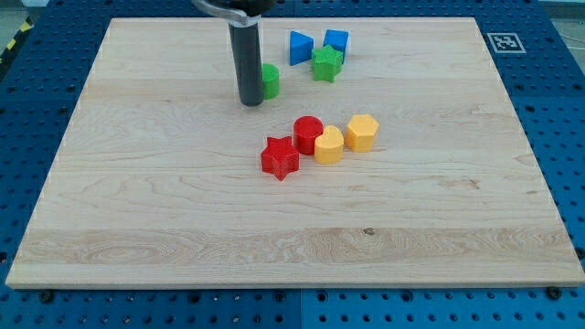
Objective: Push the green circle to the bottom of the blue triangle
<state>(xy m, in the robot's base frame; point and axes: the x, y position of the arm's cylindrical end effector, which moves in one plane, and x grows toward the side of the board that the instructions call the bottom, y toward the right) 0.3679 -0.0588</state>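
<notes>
Green circle (271, 80) sits in the far half of the wooden board (164, 228), a bit left of centre, nearer the top edge than the middle. No claw on this arm, so nothing released, clenched or grasped; just a dark rod.

Near to far: bottom half of board is bare wood w/ a small dark knot (369, 231) right of centre, toward the bottom edge. Next, approx. mid-board, a cluster: red star (280, 157) nearest the bottom edge, red cylinder (308, 134) just behind it to the view's right, touching or nearly so. Yellow block (329, 144), heart-shaped, is pressed against the red cylinder's right side; second yellow block (363, 132), hexagonal, just right of that one.

Further back: my tip (250, 103) is down on the board, immediately at the green circle's left side, touching or almost; rod hides part of the circle's left edge.

Farthest, close to the top edge: green star (326, 64) right of the circle, apart from it. Behind the star, blue triangle (300, 47) on its left & blue cube-ish block (336, 41) on its right, both v. close to the star. Green circle lies left of and slightly nearer than the blue triangle, not touching it.
</notes>
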